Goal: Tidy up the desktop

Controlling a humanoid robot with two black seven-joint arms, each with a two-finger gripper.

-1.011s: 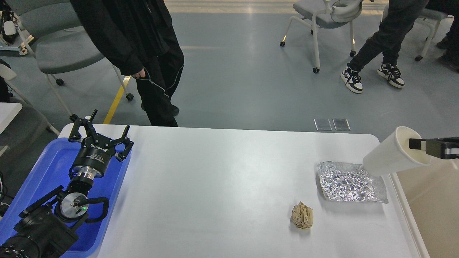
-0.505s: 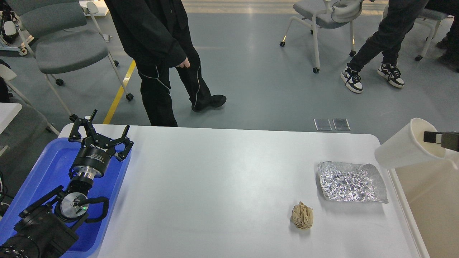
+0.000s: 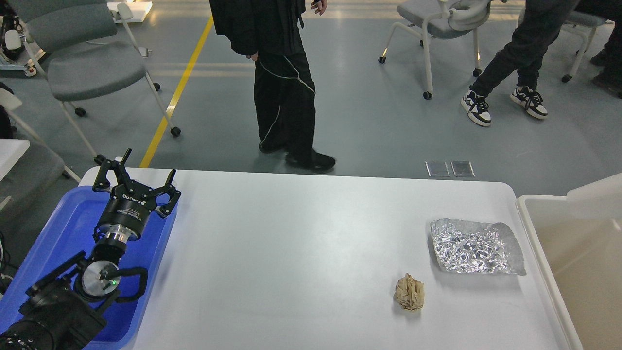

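Left pincer (image 3: 136,180) gapes empty over the blue tray (image 3: 58,228); right unseen. Crumpled foil (image 3: 476,247) on the worktop (image 3: 291,253) might tear when pinched.

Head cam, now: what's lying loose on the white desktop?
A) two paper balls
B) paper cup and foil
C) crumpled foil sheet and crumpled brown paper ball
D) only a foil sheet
C: the foil sheet and the brown paper ball lie apart on the desktop; no cup lies there.
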